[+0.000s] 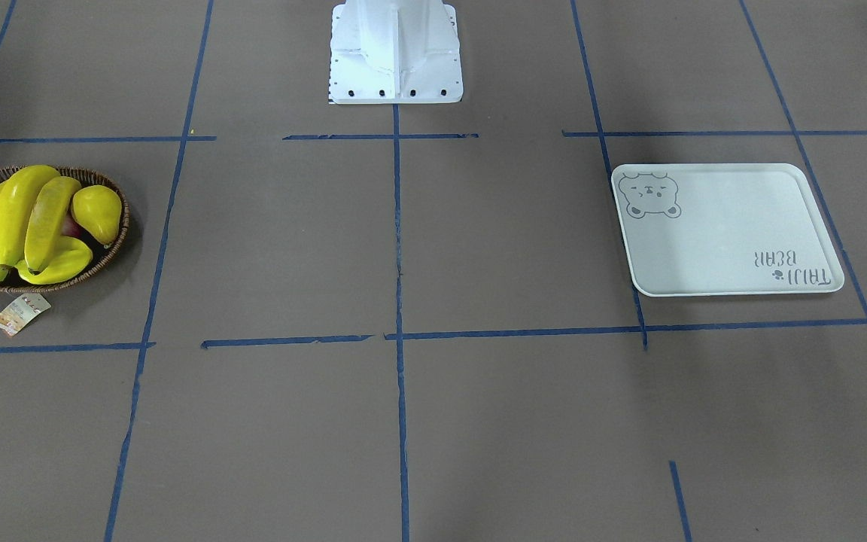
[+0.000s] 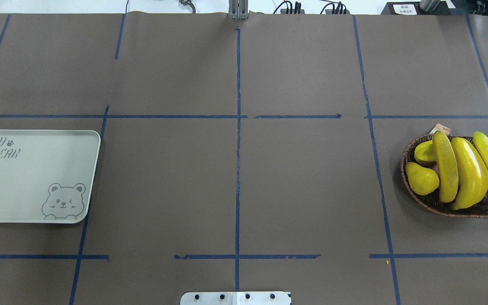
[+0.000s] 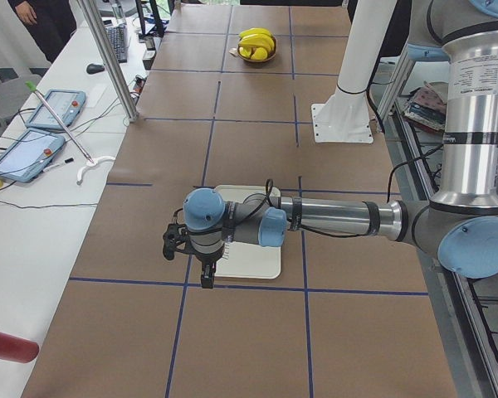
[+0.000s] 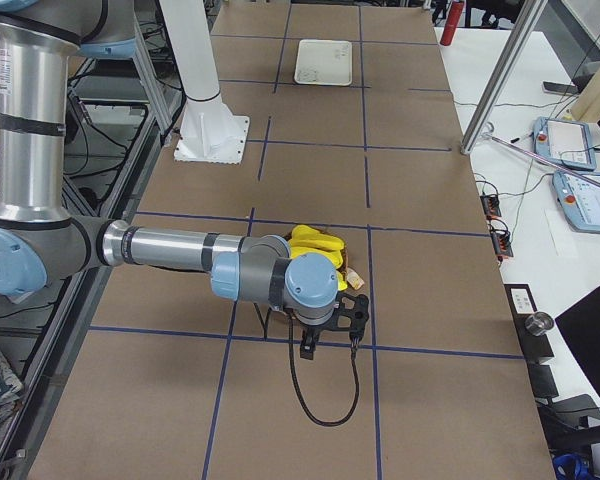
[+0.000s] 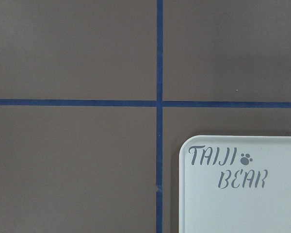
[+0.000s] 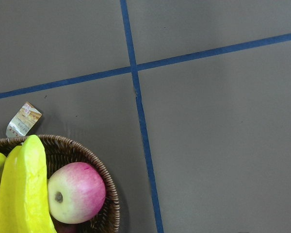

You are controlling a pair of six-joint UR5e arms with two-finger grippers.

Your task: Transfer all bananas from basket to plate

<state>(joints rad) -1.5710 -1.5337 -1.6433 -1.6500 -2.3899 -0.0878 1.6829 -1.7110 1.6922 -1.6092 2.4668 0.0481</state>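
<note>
left gripper (image 3: 206, 278) hovers by the plate (image 3: 251, 262), right gripper (image 4: 326, 345) by the basket (image 2: 434, 205) of bananas (image 2: 468, 173), likely staged for transfer; jaw opening on both: cannot tell.

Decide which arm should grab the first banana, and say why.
Right. The right gripper hangs beside the basket of bananas; the left gripper is by the plate at the other end.

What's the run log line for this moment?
bananas: in basket | plate: no fruit | transfer: not yet begun
</note>
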